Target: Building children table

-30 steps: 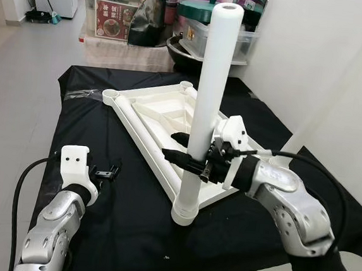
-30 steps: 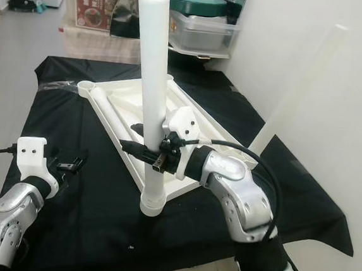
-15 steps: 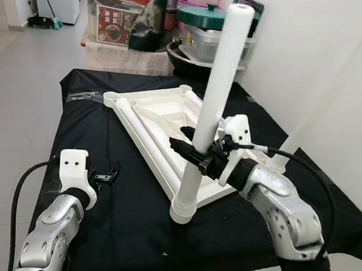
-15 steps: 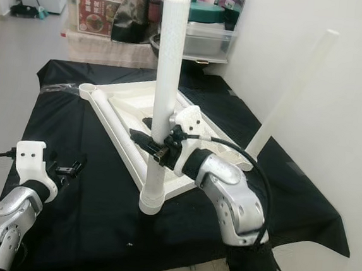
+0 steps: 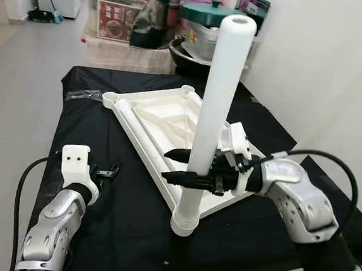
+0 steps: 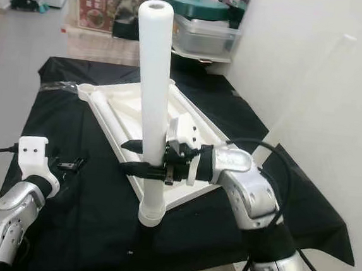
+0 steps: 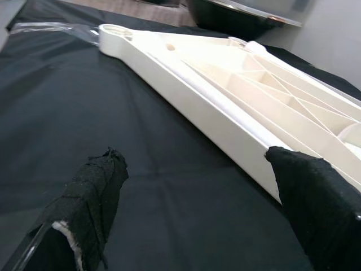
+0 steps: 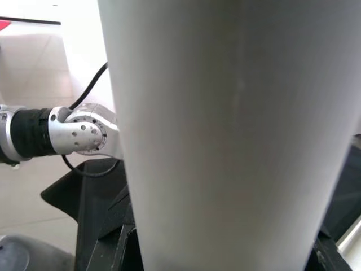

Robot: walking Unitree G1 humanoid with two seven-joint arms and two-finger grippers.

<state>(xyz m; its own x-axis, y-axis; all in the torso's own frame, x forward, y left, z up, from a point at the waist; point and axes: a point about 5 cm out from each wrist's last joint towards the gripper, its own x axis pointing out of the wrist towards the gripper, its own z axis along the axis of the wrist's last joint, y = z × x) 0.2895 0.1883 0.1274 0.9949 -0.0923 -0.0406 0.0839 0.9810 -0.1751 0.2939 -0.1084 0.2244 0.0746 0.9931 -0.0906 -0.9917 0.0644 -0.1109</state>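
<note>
A white children's table top (image 5: 157, 117) lies upside down on a black cloth (image 5: 87, 121). A thick white leg (image 5: 220, 88) stands nearly upright in its near corner socket (image 5: 185, 223). My right gripper (image 5: 166, 164) is shut on the leg low down, one black finger behind it and one in front; the right wrist view shows the leg (image 8: 225, 130) close up. A second white leg (image 6: 312, 90) rises at the far right by the wall. My left gripper (image 7: 197, 209) hovers open over the cloth near the left edge, its fingers (image 7: 90, 197) holding nothing.
Behind the table stand a storage box with an orange lid (image 5: 116, 9), a green-lidded pot (image 5: 214, 15) and a dark bowl (image 5: 182, 50). A white wall (image 5: 315, 46) runs close along the right. Open grey floor (image 5: 13, 95) lies to the left.
The head view has swayed. The leg, leaning to the right half a second ago, stands closer to upright now, still in my right gripper. The left arm has stayed put.
</note>
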